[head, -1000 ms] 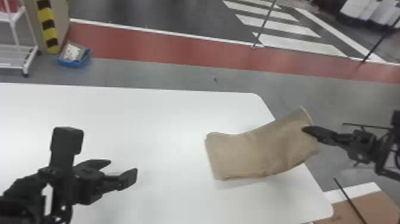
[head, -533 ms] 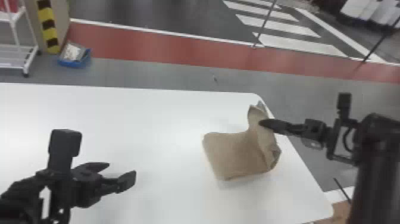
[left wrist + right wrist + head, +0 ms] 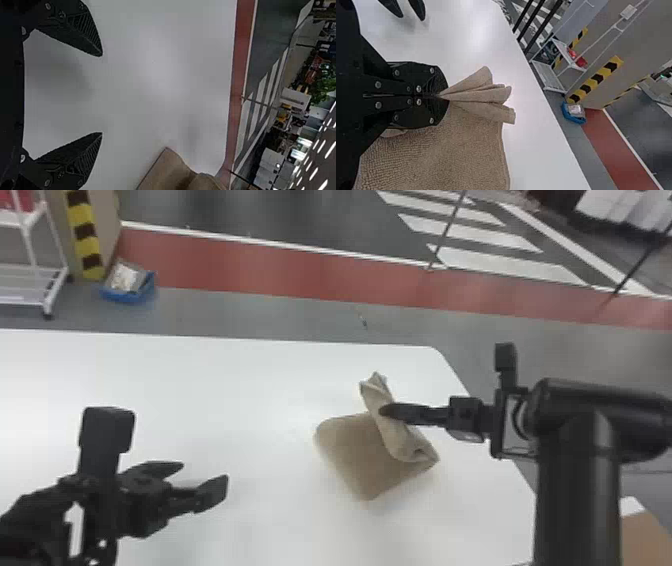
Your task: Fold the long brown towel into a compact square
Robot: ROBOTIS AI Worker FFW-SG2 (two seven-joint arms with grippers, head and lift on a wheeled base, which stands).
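In the head view the brown towel (image 3: 357, 457) lies near the table's right side, its right part lifted and doubled over. My right gripper (image 3: 387, 410) holds that bunched part just above the flat layer. The right wrist view has my right gripper (image 3: 442, 95) shut on gathered folds of the towel (image 3: 455, 154). At the head view's lower left, my left gripper (image 3: 205, 479) stands open above the table, well away from the towel. From the left wrist, my left gripper (image 3: 102, 94) has nothing between its fingers, and a towel corner (image 3: 170, 170) shows beyond.
The white table (image 3: 215, 375) extends around the towel, with its right edge close by. Behind it on the floor are a blue bin (image 3: 129, 287) and a white rack (image 3: 35, 265). Some cardboard (image 3: 645, 535) lies at the lower right.
My right gripper has moved left with the towel's right end, bringing it from beyond the table's edge to over the rest of the towel. The left arm has hardly moved.
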